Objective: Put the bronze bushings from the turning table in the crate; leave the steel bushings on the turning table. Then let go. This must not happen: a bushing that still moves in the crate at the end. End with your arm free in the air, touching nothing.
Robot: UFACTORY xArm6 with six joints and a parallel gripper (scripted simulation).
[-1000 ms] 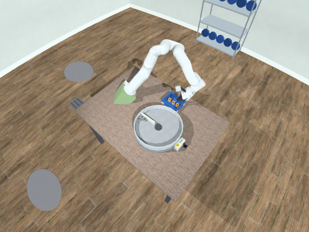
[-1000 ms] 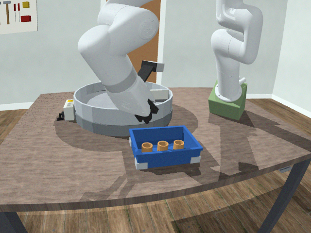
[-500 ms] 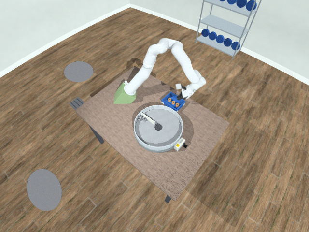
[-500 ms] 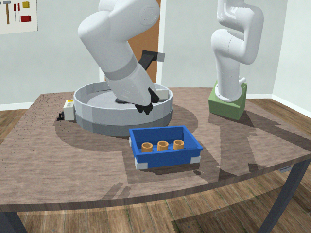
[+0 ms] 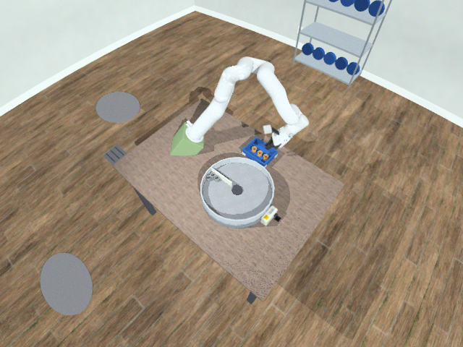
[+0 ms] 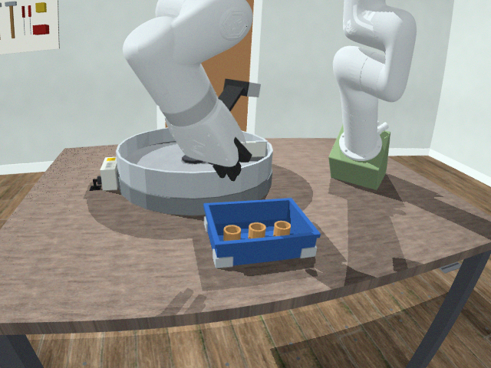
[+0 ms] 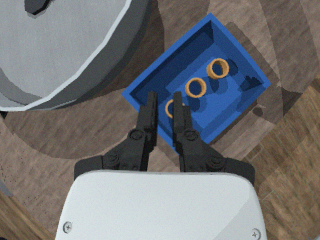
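Three bronze bushings (image 5: 260, 152) (image 6: 256, 229) (image 7: 195, 87) stand in a row in the blue crate (image 5: 247, 150) (image 6: 265, 247) (image 7: 243, 96). My gripper (image 5: 270, 143) (image 6: 229, 172) (image 7: 165, 103) hangs above the crate's end nearest the turning table. Its fingers stand a little apart with nothing between them. In the wrist view the nearest bushing shows below, through the gap. The grey turning table (image 5: 224, 215) (image 6: 178, 185) (image 7: 67, 40) carries a small group of dark steel bushings (image 5: 214, 176) at its far left rim, beside a white bar (image 5: 225, 177).
The arm's green base (image 5: 184, 143) (image 6: 358, 172) stands at the back of the table. A white control box with a yellow button (image 5: 268, 216) (image 6: 108, 172) sits against the turning table's rim. A shelf rack with blue balls (image 5: 336, 40) stands by the wall.
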